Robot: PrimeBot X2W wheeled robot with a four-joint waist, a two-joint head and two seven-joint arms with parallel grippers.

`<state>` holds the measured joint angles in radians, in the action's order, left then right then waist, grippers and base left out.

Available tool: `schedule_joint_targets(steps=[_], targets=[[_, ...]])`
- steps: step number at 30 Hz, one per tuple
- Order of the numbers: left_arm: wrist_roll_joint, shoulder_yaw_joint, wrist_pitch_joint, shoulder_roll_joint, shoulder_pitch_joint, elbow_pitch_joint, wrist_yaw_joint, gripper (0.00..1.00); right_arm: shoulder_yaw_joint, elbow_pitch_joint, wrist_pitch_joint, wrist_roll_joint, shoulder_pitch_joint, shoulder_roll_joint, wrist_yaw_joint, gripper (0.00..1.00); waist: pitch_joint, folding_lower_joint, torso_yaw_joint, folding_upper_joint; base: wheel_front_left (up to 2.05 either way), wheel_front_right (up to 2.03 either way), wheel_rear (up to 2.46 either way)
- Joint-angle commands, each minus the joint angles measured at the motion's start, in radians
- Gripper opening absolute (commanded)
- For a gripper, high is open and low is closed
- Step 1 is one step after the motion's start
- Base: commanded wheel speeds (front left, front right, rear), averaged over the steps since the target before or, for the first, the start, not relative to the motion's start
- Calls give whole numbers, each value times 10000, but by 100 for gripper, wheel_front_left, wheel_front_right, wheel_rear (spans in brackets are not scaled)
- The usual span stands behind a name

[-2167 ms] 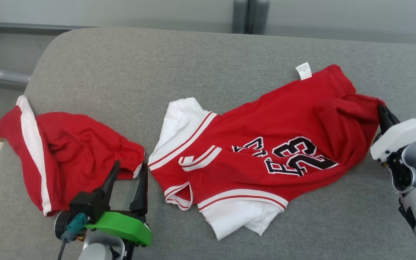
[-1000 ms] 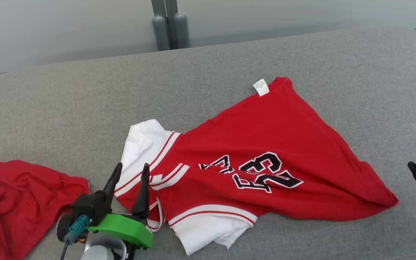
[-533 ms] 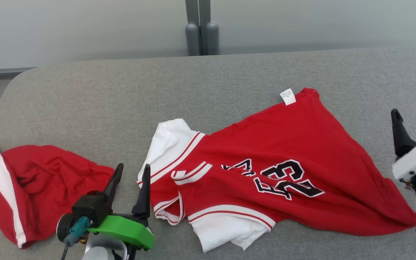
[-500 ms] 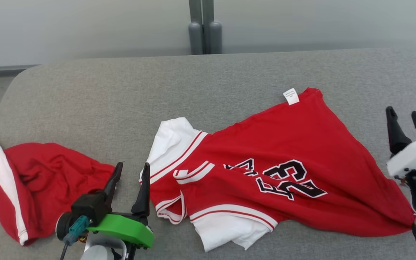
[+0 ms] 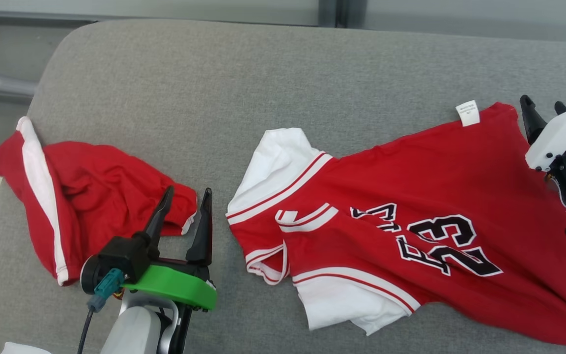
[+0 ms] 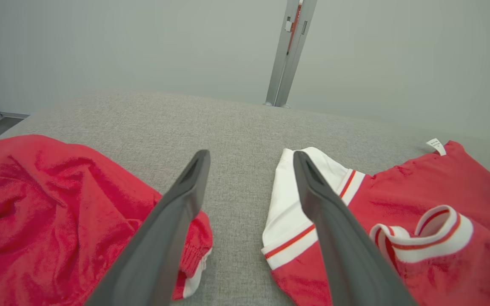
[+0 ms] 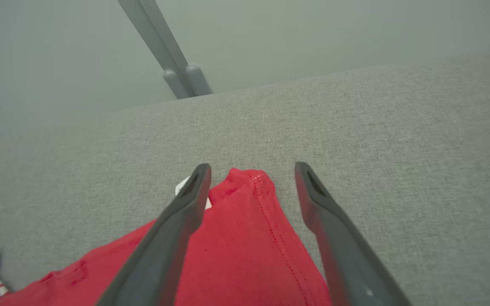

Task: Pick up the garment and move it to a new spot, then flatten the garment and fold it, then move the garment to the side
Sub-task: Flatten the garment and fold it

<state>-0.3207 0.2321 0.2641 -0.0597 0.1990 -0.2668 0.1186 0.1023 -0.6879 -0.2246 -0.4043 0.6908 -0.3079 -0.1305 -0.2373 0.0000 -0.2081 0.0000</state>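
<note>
The red jersey (image 5: 410, 216) lies spread number-side up across the right half of the grey padded worktop (image 5: 175, 83). Its white sleeves point toward the middle and its hem runs along the right edge. It is open but not flat, with the hem slanting and one sleeve tucked under. I'd say it has been set down here to be smoothed before any folding.

The right claw (image 5: 541, 102) has its fingers spread and holds nothing. It sits at the far-right corner of the jersey, just beside the white label (image 5: 467, 113). From its own wrist camera the hem corner (image 7: 245, 191) lies between the two fingers and below them. That looks like lining up to pinch the corner and pull it square.

The left claw (image 5: 188, 191) is also spread and empty, near the front edge. It is over the right end of a crumpled pair of red shorts (image 5: 91, 182) toward the left edge. It touches neither garment and seems to be waiting to take the sleeve side.
</note>
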Motion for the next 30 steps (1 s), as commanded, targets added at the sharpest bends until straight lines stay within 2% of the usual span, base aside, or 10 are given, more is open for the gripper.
schedule_joint_targets(steps=[1, 6, 12, 13, 14, 15, 23, 30], targets=[[-55, 21, 3, 6, 181, -1, 23, 100, -56, -361, -174, -10, 245, -102, -5, 100, -803, 0, -797, 0, 0, 0, 0], [-115, 48, 5, 40, 282, -15, 33, 100, -293, -1561, -608, -226, 853, -264, -5, 100, -1016, 0, -1078, 0, 0, 0, 0], [-124, 20, 5, 64, 315, -33, 40, 100, -431, -2694, -629, -341, 1188, -332, -5, 99, -1077, 0, -1178, 0, 0, 0, 0], [-119, 15, 5, 67, 323, -31, 41, 100, -472, -2787, -598, -354, 1227, -350, -5, 47, -1093, 0, -1180, 0, 0, 0, 0], [-111, 2, 5, 68, 329, -18, 44, 100, -485, -2894, -513, -346, 1322, -378, -5, 15, -1127, 0, -1171, 0, 0, 0, 0], [-102, -12, 3, 71, 338, -5, 46, 100, -512, -2966, -472, -347, 1402, -384, -5, 0, -1161, 0, -1162, 0, 0, 0, 0], [-14, -15, 5, 77, 493, 77, 66, 100, -473, -3188, 411, -202, 2508, -838, -3, 0, -1686, 0, -1069, 0, 0, 0, 0], [-10, 113, 3, 86, 740, 166, 94, 100, 71, -3824, 1281, 528, 3863, -1553, -5, 0, -2305, 0, -1227, 0, 0, 0, 0]])
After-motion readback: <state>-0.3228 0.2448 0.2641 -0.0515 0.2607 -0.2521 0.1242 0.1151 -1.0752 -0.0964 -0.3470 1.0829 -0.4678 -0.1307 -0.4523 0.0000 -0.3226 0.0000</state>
